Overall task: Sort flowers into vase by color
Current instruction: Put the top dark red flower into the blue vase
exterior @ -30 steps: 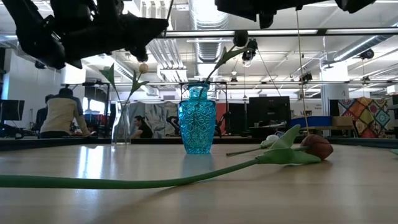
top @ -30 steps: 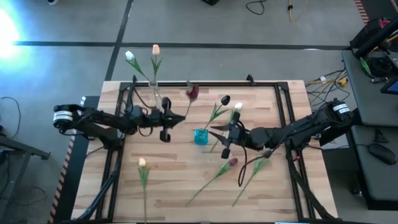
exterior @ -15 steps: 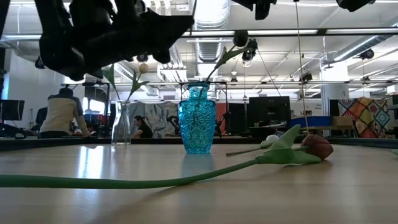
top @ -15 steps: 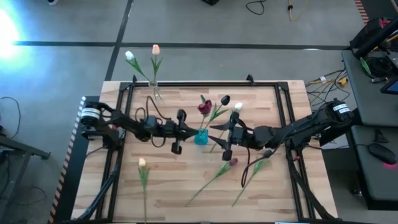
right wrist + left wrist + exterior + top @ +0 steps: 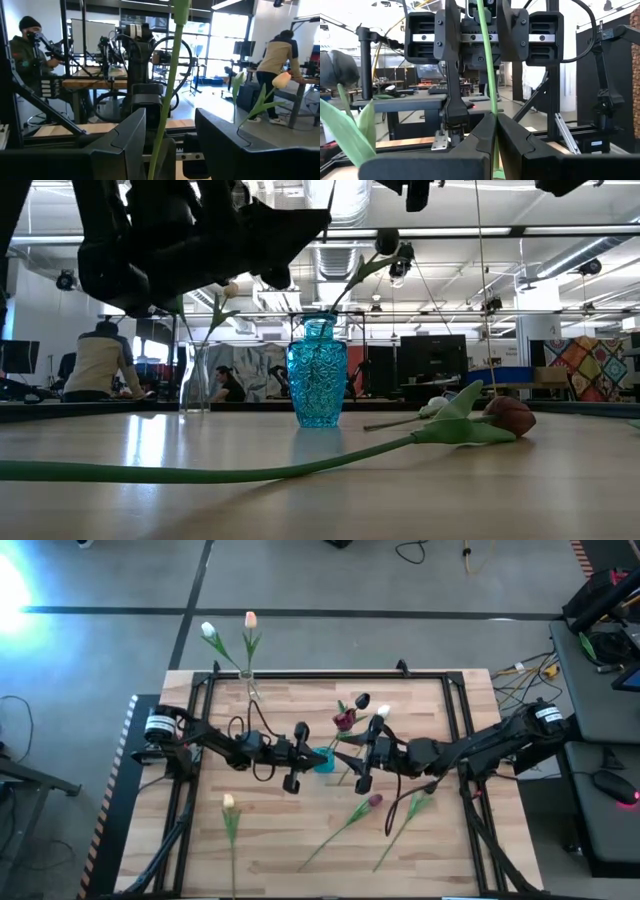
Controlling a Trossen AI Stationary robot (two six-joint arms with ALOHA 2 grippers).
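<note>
My left gripper (image 5: 308, 753) reaches in from the table's left and is shut on a tulip whose maroon head (image 5: 345, 720) hovers by the blue glass vase (image 5: 323, 761). That vase (image 5: 317, 375) holds one dark-headed tulip (image 5: 362, 700). My right gripper (image 5: 350, 752) is open just right of the vase, facing the left one. In the right wrist view a green stem (image 5: 167, 85) rises between its fingers; whether it touches them, I cannot tell. A clear vase (image 5: 249, 686) at the far edge holds a white tulip and a peach tulip. My left gripper pinches the maroon tulip's thin green stem (image 5: 493, 107) between its two fingers, which come level from the table's left and lie across the stem. The flower is lifted clear and stands up from the fingers, head tipped toward the right gripper. The stem's lower end is hidden.
Loose tulips lie on the table: a cream-headed one (image 5: 229, 803) near left, a maroon one (image 5: 375, 801) and a leafy stem (image 5: 414, 806) near right, a white head (image 5: 383, 713) beside the right gripper. A black frame (image 5: 400, 673) rims the table. People work in the room beyond.
My left arm has swung toward the table's right and slightly nearer, carrying the maroon tulip from beside the clear vase to the blue vase. The flower head has moved from the far middle to just beyond the blue vase, close to the right gripper.
</note>
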